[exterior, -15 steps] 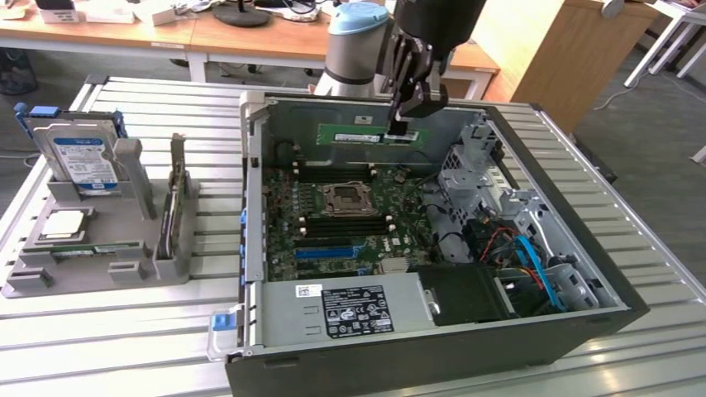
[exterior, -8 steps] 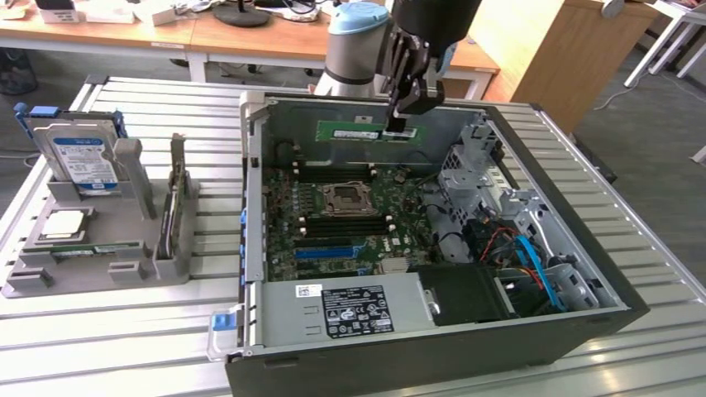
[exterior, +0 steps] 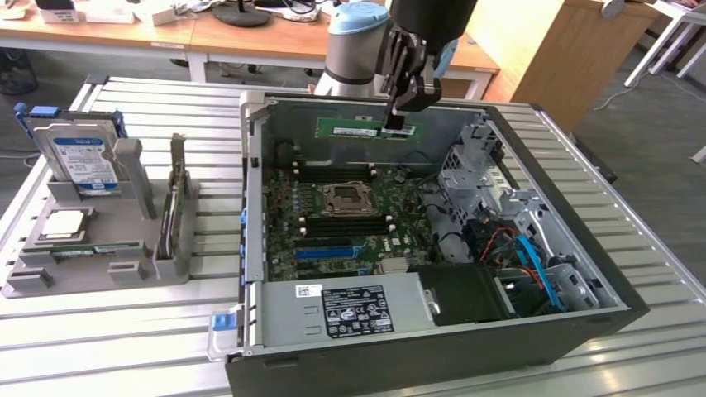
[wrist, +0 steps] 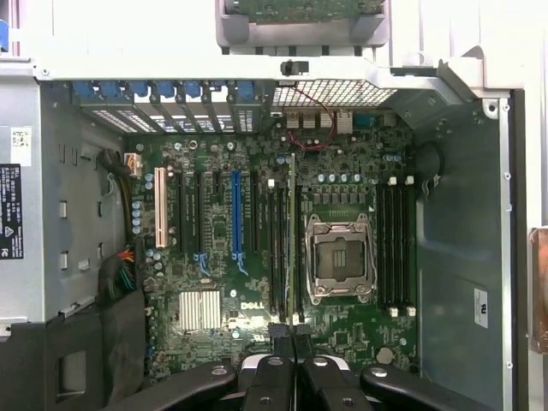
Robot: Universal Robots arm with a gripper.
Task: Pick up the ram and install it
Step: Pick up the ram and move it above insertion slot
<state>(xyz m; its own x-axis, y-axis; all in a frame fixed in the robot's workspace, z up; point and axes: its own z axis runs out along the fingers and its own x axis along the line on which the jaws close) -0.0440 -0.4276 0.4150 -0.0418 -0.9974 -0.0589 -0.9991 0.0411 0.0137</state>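
Note:
The ram (exterior: 368,128) is a long green stick with a white label, and it hangs level above the far side of the open computer case (exterior: 574,265). My gripper (exterior: 399,124) is shut on its end at the exterior view's right. In the wrist view the ram (wrist: 293,240) shows edge-on as a thin line over the motherboard (wrist: 214,257). It runs along the black memory slots (wrist: 278,248) beside the CPU socket (wrist: 340,261). My gripper (wrist: 292,342) pinches it between its black fingers (wrist: 272,377). The stick is above the board, clear of the slots.
A second bank of memory slots (wrist: 394,244) lies on the socket's other side. At the exterior view's left, a grey holder (exterior: 66,277) carries a hard drive (exterior: 83,157), a silver CPU chip (exterior: 64,223), an upright card (exterior: 171,223) and another green stick (exterior: 97,249). The case walls rise around the board.

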